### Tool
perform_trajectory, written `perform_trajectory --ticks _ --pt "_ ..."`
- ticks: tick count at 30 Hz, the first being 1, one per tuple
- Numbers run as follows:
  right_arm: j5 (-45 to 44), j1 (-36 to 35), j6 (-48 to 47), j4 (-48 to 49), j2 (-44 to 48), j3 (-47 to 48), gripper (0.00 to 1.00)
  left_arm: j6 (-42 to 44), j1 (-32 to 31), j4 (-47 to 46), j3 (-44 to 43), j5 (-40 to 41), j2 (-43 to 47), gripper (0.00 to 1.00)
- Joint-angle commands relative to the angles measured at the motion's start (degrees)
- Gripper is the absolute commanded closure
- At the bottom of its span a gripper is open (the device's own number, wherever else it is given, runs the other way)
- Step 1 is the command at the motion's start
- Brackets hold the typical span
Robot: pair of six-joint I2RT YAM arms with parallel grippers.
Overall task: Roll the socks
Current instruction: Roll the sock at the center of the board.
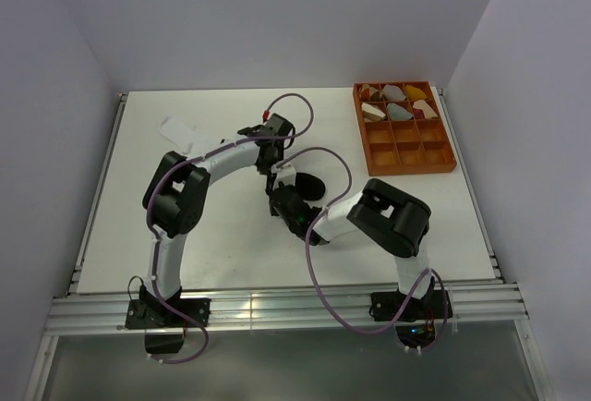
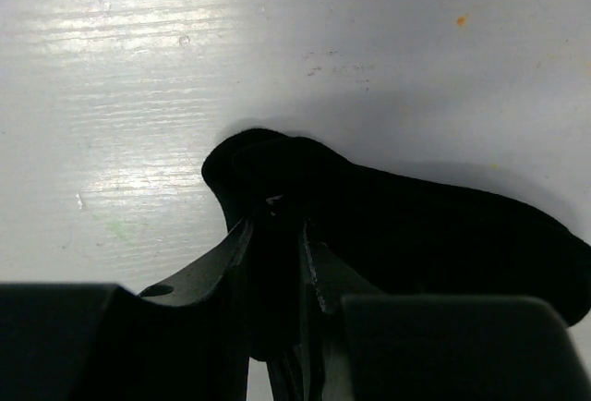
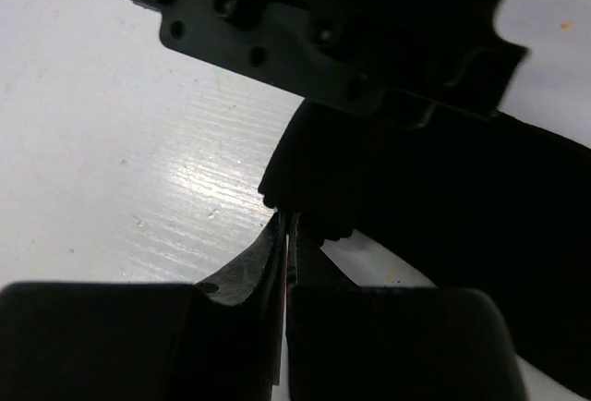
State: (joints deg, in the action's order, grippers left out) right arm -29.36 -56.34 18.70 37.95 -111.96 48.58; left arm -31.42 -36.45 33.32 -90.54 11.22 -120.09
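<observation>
Jaws: left pinch black sock (image 2: pixel 443 235); right pressed together at sock's edge.

The left arm (image 1: pixel 167 261) and right arm (image 1: pixel 392 221) are white tubes with bulky black joints. Purple cables (image 1: pixel 315 283) trail along both. The jaws are black.

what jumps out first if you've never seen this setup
The left gripper and right gripper meet mid-table on the black sock; the left pinches its fabric, the right is closed at its edge. Next comes the orange tray at the far right, coloured bundles in its far rows, and a white sock far left.
</observation>
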Motion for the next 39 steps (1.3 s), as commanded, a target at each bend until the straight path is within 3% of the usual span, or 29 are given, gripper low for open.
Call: perform_trajectory --ticks 1,8,9,11,12,18,26,39 --pt "5.5 2.1 2.6 2.9 2.5 -2.8 1.0 -4.5 0.1 1.0 3.9 -10.3 -1.4 0.85" --pt "9.2 3.3 2.8 4.4 3.2 -4.7 1.0 -9.0 3.0 -4.1 7.6 -12.3 3.4 0.67" --pt "9.2 3.3 3.0 4.4 3.2 -4.9 1.0 -9.5 3.2 -4.8 8.5 -12.5 3.9 0.59" --pt "10.4 3.7 3.1 4.8 3.2 -5.2 1.0 -11.1 4.0 -7.4 9.7 -12.9 5.8 0.55" --pt "10.5 3.8 3.3 4.8 3.3 -5.3 1.0 -11.6 4.4 -8.1 10.6 -13.2 6.5 0.46" --pt "13.3 4.2 3.2 6.1 3.2 -5.9 1.0 -15.2 6.7 -17.8 17.8 -15.4 13.0 0.28" --pt "17.4 5.4 3.8 7.8 2.8 -6.5 1.0 -19.4 11.5 -37.5 35.4 -20.9 22.8 0.3" --pt "20.4 7.0 5.9 8.9 2.3 -7.0 1.0 -18.1 13.3 -46.0 37.0 -27.0 17.0 0.39"
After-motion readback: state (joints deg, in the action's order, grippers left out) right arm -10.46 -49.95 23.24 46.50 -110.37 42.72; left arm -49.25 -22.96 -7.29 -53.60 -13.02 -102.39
